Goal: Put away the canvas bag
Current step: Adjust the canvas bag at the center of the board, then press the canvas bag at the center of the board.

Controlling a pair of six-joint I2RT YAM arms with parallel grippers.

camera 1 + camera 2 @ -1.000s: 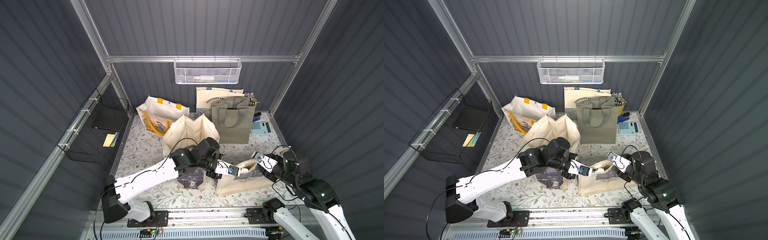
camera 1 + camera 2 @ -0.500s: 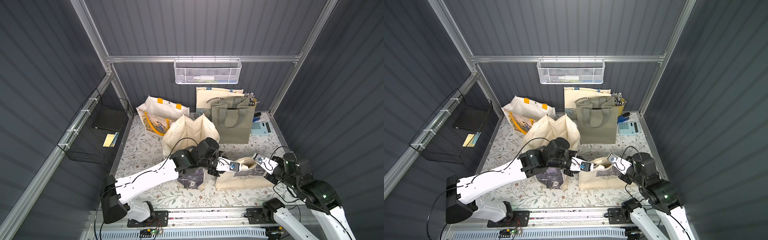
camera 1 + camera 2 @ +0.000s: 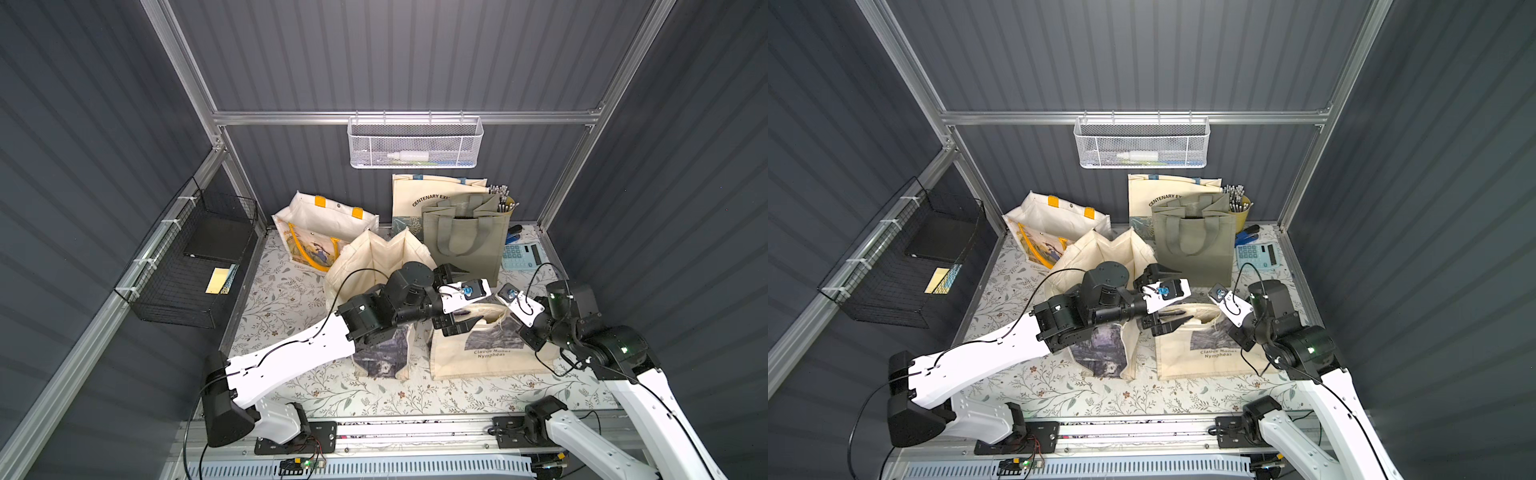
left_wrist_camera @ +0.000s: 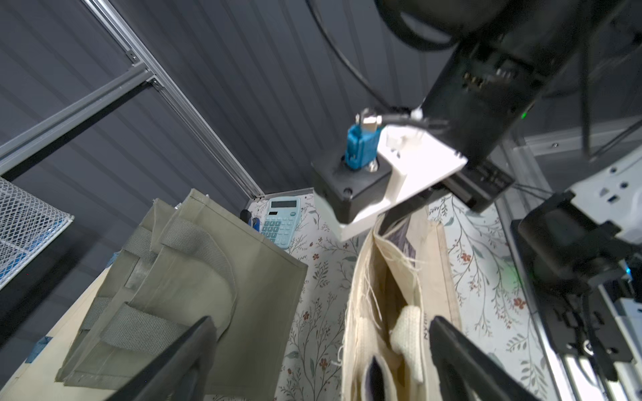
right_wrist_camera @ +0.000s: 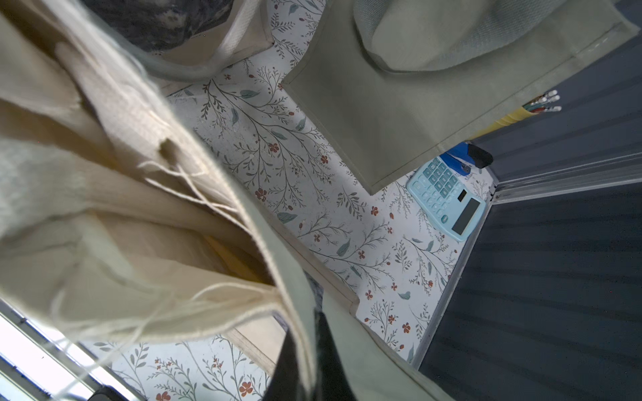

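The canvas bag (image 3: 490,353) (image 3: 1208,353), cream with a dark picture and "Claude Monet" lettering, lies at the front right of the flowered table with its frayed mouth towards the back. My left gripper (image 3: 471,296) (image 3: 1183,296) hangs over that mouth, open wide and holding nothing. In the left wrist view the bag's mouth (image 4: 378,295) sits between the spread fingers of the gripper (image 4: 321,326). My right gripper (image 3: 521,332) (image 5: 305,347) is shut on the bag's top edge (image 5: 104,208) at its right corner.
An olive green bag (image 3: 465,237) stands just behind the grippers, an open cream bag (image 3: 374,257) to its left. A dark-printed bag (image 3: 382,357) lies under my left arm. A blue calculator (image 3: 521,255) lies back right. A black wire basket (image 3: 195,257) hangs on the left wall.
My left gripper has let go of the bag's top edge and opened wide. My right gripper has shut on the bag's right corner.
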